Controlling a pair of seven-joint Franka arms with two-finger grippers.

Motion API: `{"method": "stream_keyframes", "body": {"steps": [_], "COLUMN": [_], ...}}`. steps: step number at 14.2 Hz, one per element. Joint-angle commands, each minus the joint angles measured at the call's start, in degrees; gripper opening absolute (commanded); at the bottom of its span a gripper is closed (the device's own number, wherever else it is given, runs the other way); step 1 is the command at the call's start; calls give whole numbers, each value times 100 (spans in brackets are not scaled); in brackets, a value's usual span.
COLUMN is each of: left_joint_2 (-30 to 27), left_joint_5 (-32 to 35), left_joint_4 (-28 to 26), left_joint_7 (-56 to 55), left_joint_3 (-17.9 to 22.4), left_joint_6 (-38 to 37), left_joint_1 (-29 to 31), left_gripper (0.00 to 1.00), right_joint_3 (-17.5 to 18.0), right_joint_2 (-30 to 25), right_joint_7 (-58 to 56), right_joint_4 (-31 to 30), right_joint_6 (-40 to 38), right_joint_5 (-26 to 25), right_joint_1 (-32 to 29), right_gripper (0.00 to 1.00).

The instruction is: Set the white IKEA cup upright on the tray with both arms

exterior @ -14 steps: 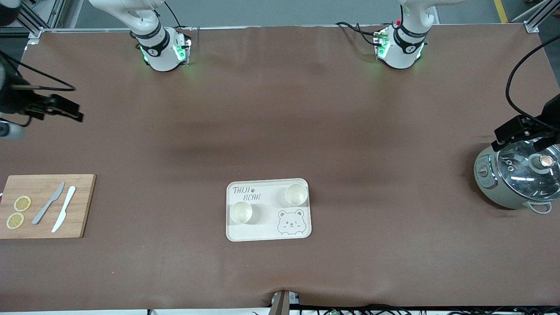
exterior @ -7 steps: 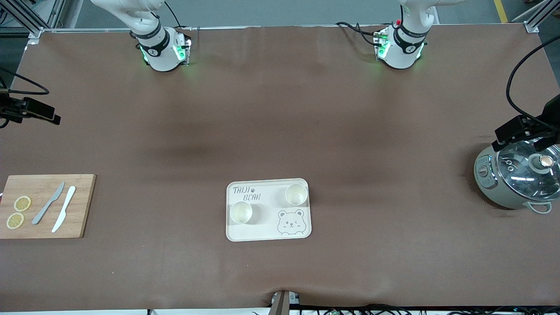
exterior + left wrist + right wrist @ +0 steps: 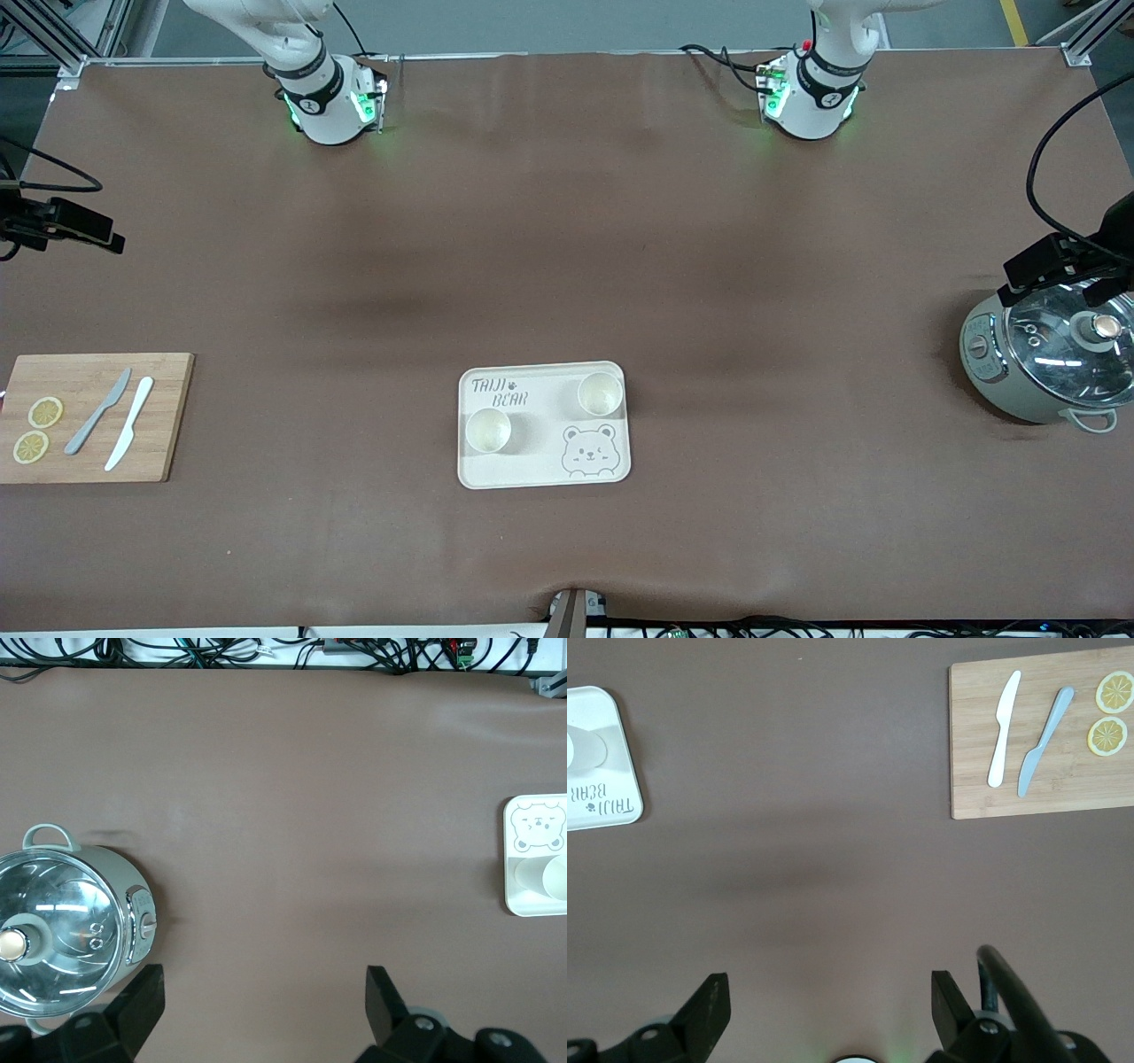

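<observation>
Front view: the tray [image 3: 543, 425] sits mid-table, toward the front camera's edge, w/ 2 white cups on it, both upright, mouths up. One cup [image 3: 488, 431] is at the tray's end nearer the right arm, just below the "TAIJI BEAR" lettering. The 2nd cup [image 3: 600, 394] is at the corner toward the left arm, farther from the camera, above the bear-face drawing. The cups stand well apart.

The right gripper [image 3: 66, 223] hangs at the right arm's end of the table, over bare brown tabletop, holding nothing. Nearer the camera at that end lies a wooden cutting board [image 3: 91, 417] w/ a grey knife [image 3: 97, 412], a white knife [image 3: 129, 424] beside it, and 2 lemon slices [image 3: 37, 430].

The left gripper [image 3: 1054, 261] hangs at the left arm's end, over the edge of a pot [image 3: 1041, 368] w/ a glass lid, holding nothing. Both arms wait, well apart from the tray.

Left wrist view: the left gripper's fingers [image 3: 383, 997] are spread wide, nothing between them, bare tabletop below. The pot [image 3: 66, 930] is by one finger. The tray [image 3: 532, 855] shows at the picture's edge, partly cut off.

Right wrist view: the right gripper's fingers [image 3: 709, 1005] are also wide apart and empty, over bare tabletop. The cutting board [image 3: 1041, 744] w/ both knives and lemon slices is in view, and 1 end of the tray [image 3: 602, 762].
</observation>
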Motion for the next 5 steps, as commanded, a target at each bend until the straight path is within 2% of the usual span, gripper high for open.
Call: {"method": "stream_keyframes", "body": {"steps": [1,5], "left_joint_2": [5,-4], "left_joint_5": [160,160], "left_joint_4": [95,104], "left_joint_7": [-96,-105], "left_joint_3": [-35,-43], "left_joint_6": [-77,-155], "left_joint_1": [33,7], "left_gripper": [100,100], "right_joint_3": [54,54], "right_joint_2": [-86,-77], "right_joint_7": [-22,-22], "right_joint_4": [-100,-100], "right_joint_6": [61,87], "right_joint_5": [-47,-47], "right_joint_1": [-39,-30], "right_gripper": [100,100]}}
